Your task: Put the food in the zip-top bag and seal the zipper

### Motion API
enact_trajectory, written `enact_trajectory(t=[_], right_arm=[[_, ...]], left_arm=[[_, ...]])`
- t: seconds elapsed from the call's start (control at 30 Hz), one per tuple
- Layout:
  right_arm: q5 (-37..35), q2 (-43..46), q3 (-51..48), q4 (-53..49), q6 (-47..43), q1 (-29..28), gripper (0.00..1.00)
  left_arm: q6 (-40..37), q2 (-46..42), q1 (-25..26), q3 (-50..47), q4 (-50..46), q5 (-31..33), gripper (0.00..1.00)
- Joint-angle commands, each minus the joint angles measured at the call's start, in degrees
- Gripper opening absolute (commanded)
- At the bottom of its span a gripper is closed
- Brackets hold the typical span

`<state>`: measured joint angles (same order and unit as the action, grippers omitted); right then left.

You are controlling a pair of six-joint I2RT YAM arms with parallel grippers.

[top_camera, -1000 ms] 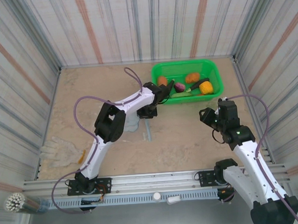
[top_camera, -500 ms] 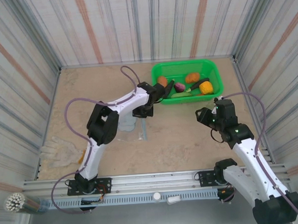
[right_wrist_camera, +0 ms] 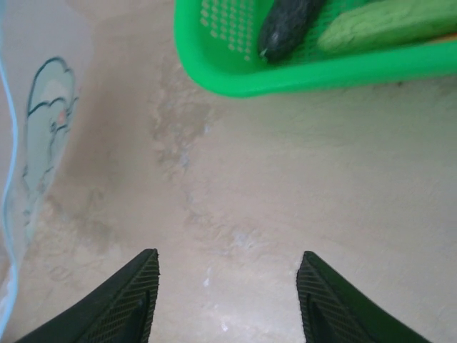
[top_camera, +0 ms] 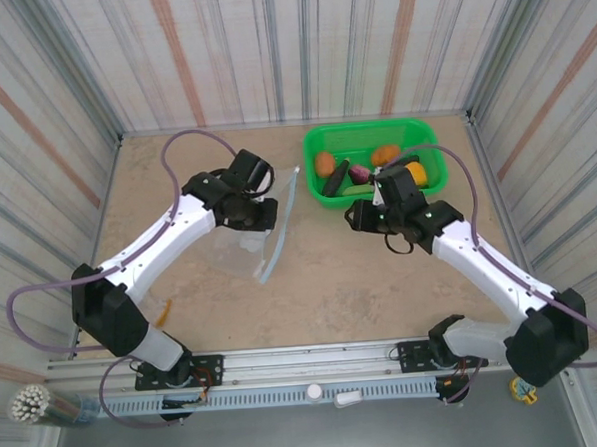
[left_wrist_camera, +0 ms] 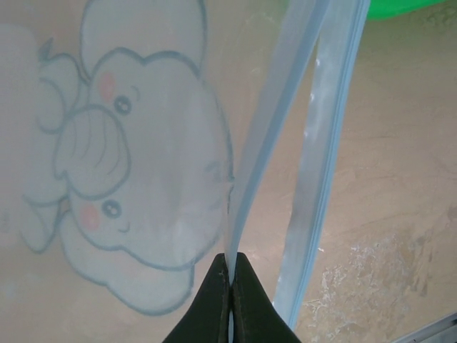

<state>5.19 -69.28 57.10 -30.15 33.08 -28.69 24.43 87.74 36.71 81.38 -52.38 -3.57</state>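
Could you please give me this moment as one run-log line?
left pincer: shut on zipper of zip-top bag | right pincer: open, empty, near green basket | food: in basket | zipper: unsealed

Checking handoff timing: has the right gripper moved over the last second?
Yes. The right gripper has shifted a little to the left in front of the basket.

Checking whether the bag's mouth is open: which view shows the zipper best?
Left wrist: the zipper is close up, its two light-blue strips parted, the left pincer pinching one. Top external shows a thin distant line; right wrist, a sliver at the frame's left edge.
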Motion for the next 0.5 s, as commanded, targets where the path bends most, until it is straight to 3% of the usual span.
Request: enact_trajectory(t=[0.0,0.13,0.23,0.33,0.47], right_arm=[[-5.4,-5.7,6.8,-4.9,-4.9,0.9,0.49],[2.3,-13.4,15.7,-7.3,-7.2,-1.3,0.38],[10.2,-14.6,16.9,-2.5,-3.7,-5.1,0.27],[14.3,-15.8,17.6,1.6,1.5,-9.1,0.08],[15.0,-18.6,18.3,6.5,7.3,-13.1,0.0]], left_arm=[[1.1,-1.1,-1.9,-1.7,-0.6,-5.2,0.0],[5.3,-2.9,-5.5,-6.4,7.4,-15.3,0.0],[6.4,-3.6,-6.0,-7.3,9.7,-14.4,0.0],[6.8,-4.1,-6.2,-6.7,9.7,-13.5,0.0],[6.5,-4.6,-6.1,-5.1,8.2,-12.2,0.0]])
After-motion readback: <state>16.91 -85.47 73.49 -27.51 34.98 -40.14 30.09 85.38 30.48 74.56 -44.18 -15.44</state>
